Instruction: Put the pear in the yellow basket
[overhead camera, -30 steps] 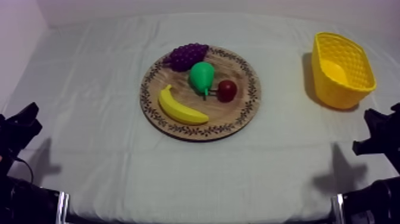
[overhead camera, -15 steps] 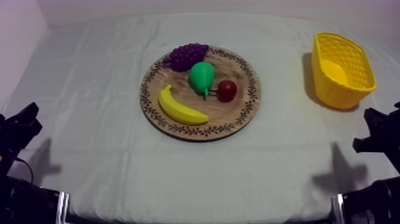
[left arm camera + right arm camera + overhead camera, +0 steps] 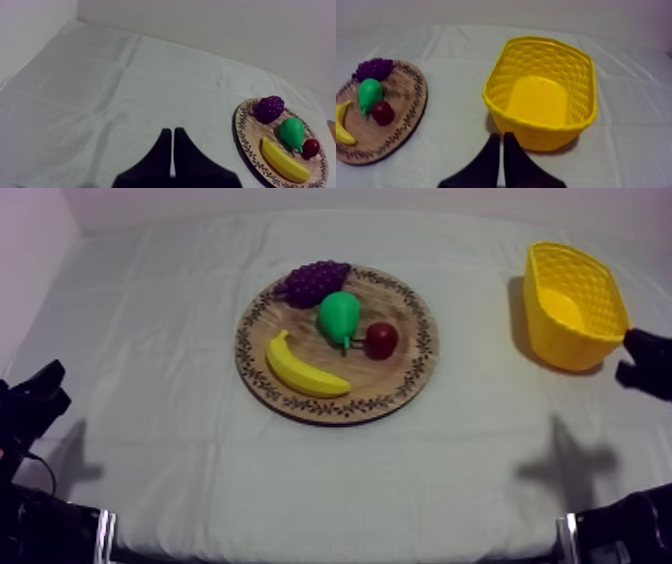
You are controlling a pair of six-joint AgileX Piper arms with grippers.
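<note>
Grey-white cloth (image 3: 150,298) is spread over the table, with the round wooden board (image 3: 398,373) laid near its middle. The pear (image 3: 339,316) is seen lying near the board's centre, its long axis run roughly from 12 to 6 o'clock in the top view, stem at 6. It is flanked by the bunch of grapes (image 3: 316,280) at 11 o'clock, the small red fruit (image 3: 381,340) just beside it at 4 and the banana (image 3: 303,370) at 7. The yellow basket (image 3: 572,346) is stood empty at the board's 3 o'clock, well apart.

The left gripper (image 3: 172,131) is held low at the table's near left corner, fingers pressed together into a narrow wedge, nothing held. The right gripper (image 3: 501,135) is closed on nothing too and is placed just beside the basket's near wall. From it the pear lies between 9 and 10 o'clock in the top view. Neither arm can be judged clearly nearer the pear, but the right one is better placed for the drop. Its fingers would have to be opened across the pear's short axis before any grasp.
</note>
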